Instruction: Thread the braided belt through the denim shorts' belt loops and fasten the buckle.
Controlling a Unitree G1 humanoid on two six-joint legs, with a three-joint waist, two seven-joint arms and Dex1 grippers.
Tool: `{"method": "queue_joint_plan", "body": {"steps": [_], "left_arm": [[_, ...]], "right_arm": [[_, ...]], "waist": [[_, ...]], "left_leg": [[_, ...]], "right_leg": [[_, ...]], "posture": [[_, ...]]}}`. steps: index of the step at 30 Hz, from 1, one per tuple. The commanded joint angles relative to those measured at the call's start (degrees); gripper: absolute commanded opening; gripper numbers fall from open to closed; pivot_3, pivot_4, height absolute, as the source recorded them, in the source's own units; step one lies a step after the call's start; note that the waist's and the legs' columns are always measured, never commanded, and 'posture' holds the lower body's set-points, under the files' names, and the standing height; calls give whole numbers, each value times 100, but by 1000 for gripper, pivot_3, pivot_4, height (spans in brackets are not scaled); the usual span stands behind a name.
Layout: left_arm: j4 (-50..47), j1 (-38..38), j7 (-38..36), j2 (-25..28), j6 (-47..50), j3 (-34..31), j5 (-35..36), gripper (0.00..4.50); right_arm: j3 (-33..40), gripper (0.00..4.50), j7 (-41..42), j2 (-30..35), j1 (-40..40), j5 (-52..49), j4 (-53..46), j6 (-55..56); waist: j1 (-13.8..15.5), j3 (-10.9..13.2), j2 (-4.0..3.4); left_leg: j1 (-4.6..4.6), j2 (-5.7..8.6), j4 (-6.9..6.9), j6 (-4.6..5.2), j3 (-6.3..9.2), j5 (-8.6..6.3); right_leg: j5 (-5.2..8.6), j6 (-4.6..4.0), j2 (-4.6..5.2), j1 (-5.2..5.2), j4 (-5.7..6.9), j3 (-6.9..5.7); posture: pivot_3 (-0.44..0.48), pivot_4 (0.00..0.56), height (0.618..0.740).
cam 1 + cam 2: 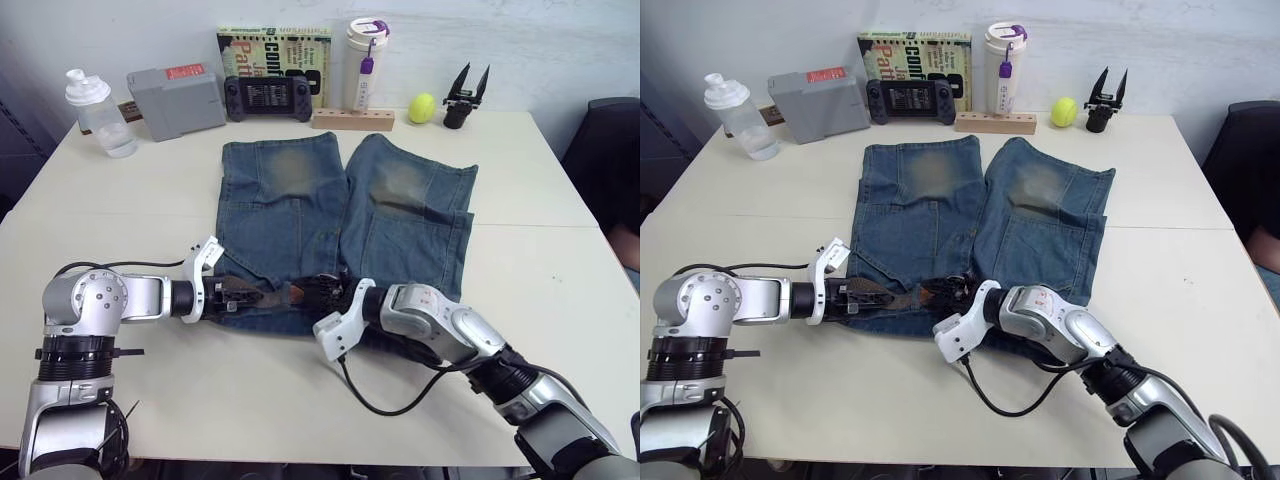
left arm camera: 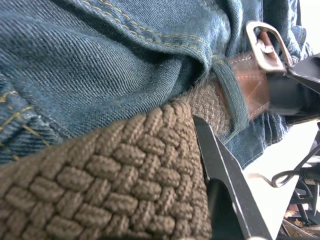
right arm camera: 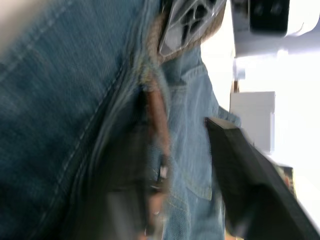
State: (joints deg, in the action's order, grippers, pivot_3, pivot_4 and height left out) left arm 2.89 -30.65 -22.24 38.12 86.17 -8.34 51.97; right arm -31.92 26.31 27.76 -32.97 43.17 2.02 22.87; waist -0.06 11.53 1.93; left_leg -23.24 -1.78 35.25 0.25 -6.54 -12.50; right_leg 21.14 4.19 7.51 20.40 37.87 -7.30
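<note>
The denim shorts [image 1: 300, 200] lie flat on the table, legs pointing away and waistband toward me. The braided belt [image 2: 125, 190] runs along the waistband between my two grippers. It passes under a belt loop [image 2: 231, 95] and ends in a tan leather tab with the silver buckle [image 2: 265, 42]. My left gripper [image 1: 240, 296] is at the waistband's left part, shut on the woven strap. At the middle of the waistband is my right gripper [image 1: 322, 292]; its fingers [image 3: 245, 175] are spread on either side of the leather end.
Along the table's far edge stand a clear bottle [image 1: 100, 112], a grey box [image 1: 177, 100], a game controller [image 1: 268, 97], a book [image 1: 275, 50], a tumbler [image 1: 366, 65], a wooden block [image 1: 352, 120], a tennis ball [image 1: 422, 107] and a black spare gripper [image 1: 465, 95]. A black cable [image 1: 390, 400] loops under my right arm.
</note>
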Motion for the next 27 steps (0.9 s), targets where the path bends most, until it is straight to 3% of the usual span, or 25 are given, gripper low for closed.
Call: {"method": "queue_joint_plan", "body": {"steps": [1,9,13,16,21,27], "left_arm": [[156,229,97,-60,154,230,-406,0],[268,161,-13,-76,67,273,-558,0],[297,134,-60,-94,45,276,-627,0],[283,152,-99,-103,50,269,-669,0],[287,137,-145,-123,51,266,-715,0],[259,119,-143,-166,73,241,-721,0]], "right_arm": [[270,111,-61,-73,70,27,-410,-209],[197,45,129,-72,156,-39,-546,-152],[414,45,610,-51,300,-814,-605,-326],[502,958,923,214,274,-1068,-760,-190],[450,3090,972,589,114,-737,-837,225],[364,3090,812,563,38,-467,-594,516]], "waist": [[2,0,0],[4,0,0],[13,0,0],[18,1,-2],[22,2,-4],[46,2,-4]], "left_leg": [[0,0,-1,0,0,0],[0,0,-9,-2,-1,-1],[0,1,-10,-3,0,-2],[-1,1,-9,-2,0,-2],[0,1,-11,-3,0,-3],[-1,1,-12,-5,-1,-4]], "right_leg": [[0,0,0,0,-2,0],[0,0,0,2,-6,0],[0,0,0,1,-7,0],[0,0,1,1,-8,0],[0,0,1,2,-10,0],[0,0,2,2,-12,0]], "posture": [[0,150,713],[0,150,713],[0,150,713],[0,150,713],[0,150,713],[0,150,713]]}}
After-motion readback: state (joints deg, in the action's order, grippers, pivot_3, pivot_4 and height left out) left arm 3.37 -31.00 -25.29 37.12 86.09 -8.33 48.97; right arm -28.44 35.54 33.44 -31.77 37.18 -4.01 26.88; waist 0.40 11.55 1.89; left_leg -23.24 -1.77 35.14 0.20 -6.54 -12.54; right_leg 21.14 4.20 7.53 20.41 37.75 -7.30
